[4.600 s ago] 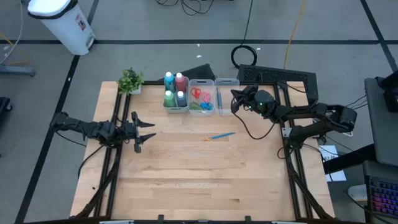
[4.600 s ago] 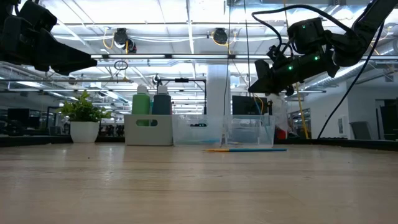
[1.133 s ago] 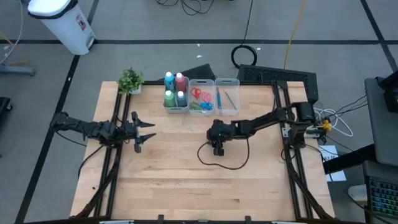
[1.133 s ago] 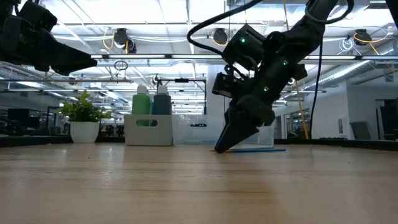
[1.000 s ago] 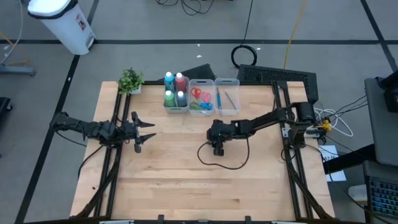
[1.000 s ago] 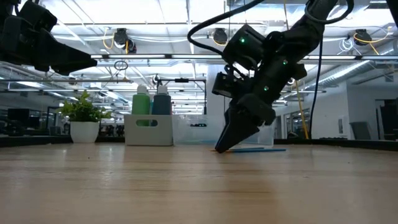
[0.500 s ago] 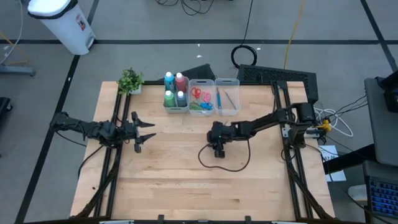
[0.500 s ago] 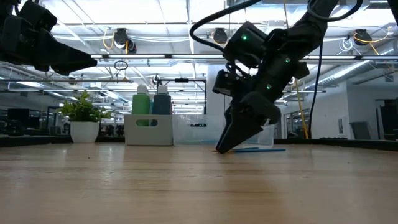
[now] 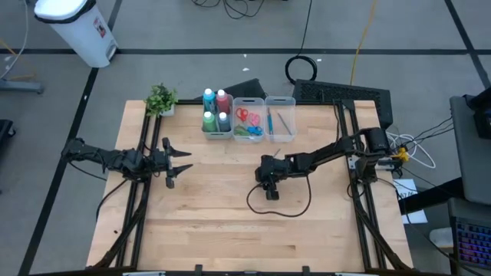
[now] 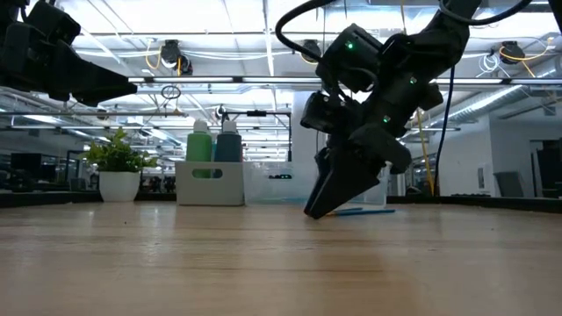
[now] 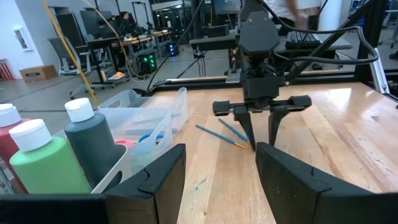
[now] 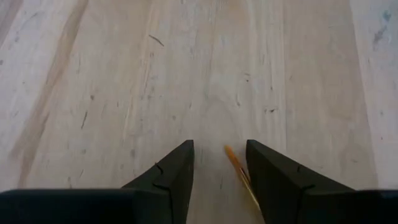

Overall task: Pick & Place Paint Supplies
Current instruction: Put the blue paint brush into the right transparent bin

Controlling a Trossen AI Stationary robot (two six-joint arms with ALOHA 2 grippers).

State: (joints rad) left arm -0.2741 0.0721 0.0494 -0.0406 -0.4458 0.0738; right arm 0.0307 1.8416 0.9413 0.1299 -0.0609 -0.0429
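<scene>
Right gripper [image 10: 309,211] is seen lowered to the wooden table [image 9: 230,222] near its middle, fingers pointed down and parted, with nothing clasped between them. In the right wrist view the orange tip of a brush [image 12: 239,174] lies flat on the wood in the gap between the two dark fingers [image 12: 171,177], closer to one finger than the other. The left wrist view shows the same thin blue-and-orange brush [image 11: 225,132] lying on the table at the foot of that gripper, with one fingertip set down just beside it; a second thin blue handle appears to cross it there, though this cannot be told for certain.

Left gripper [image 9: 184,163] is held above the table's left part, well apart from the brush, its fingers spread and empty.

Three bins are lined up along the far edge of the table. The first bin [image 9: 217,135] is filled by four upright paint bottles: blue [image 9: 208,98], pink-red [image 9: 222,99], green [image 9: 207,121] and dark grey [image 9: 223,121]. The middle bin [image 9: 248,102] holds small scissors [image 9: 243,116], with red, pink and green handles visible. The third bin [image 9: 280,100] holds thin blue-handled brushes [image 9: 270,120]. A small potted plant [image 9: 161,99] stands beside the bottle bin, at the table's far left corner.
</scene>
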